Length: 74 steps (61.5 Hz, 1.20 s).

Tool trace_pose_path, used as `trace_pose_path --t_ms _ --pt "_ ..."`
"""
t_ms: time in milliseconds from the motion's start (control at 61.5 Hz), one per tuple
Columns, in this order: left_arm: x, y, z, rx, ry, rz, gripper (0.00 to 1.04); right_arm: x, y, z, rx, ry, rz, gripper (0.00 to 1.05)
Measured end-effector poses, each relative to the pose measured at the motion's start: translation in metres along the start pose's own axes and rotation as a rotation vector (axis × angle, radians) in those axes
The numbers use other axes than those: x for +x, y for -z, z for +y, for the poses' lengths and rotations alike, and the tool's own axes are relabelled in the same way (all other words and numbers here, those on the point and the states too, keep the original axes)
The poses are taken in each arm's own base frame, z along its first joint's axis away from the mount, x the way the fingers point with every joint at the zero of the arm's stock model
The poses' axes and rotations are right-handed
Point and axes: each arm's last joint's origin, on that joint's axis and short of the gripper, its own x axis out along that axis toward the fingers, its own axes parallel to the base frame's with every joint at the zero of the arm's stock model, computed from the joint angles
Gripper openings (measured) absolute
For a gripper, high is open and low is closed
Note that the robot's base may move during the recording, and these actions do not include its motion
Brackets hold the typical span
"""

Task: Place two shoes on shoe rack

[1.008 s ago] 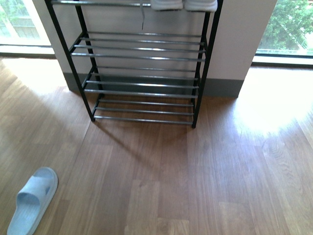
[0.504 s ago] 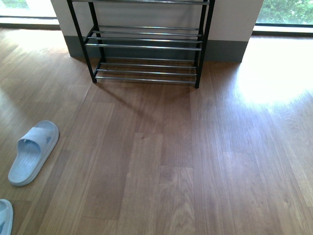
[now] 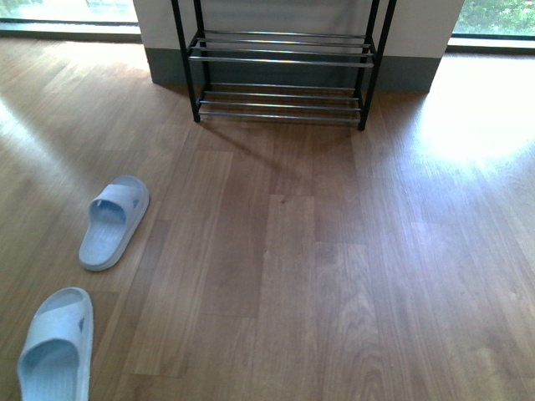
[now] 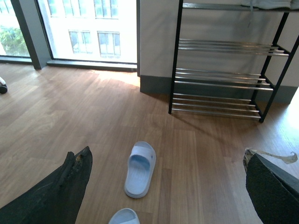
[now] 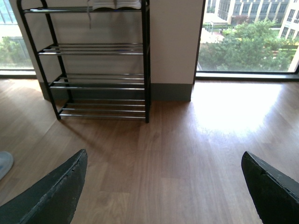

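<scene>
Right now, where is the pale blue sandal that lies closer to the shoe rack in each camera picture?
Front view: the sandal nearer the rack sits left of centre, well short of the shoe rack.
Left wrist view: it lies between the camera and the shoe rack.
Right wrist view: only a pale sliver at the picture's edge; I cannot tell which sandal.
Shared landmark: the shoe rack.
</scene>
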Motion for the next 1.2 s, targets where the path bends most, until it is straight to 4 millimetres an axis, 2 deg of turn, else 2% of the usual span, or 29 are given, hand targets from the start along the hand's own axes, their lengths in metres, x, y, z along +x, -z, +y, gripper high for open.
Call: trace_pose_path --t_ms 1203 --pt "0.0 0.0 0.0 0.0 0.0 0.0 0.95 -0.0001 -0.0001 0.0 0.0 0.0 -0.001 0.96"
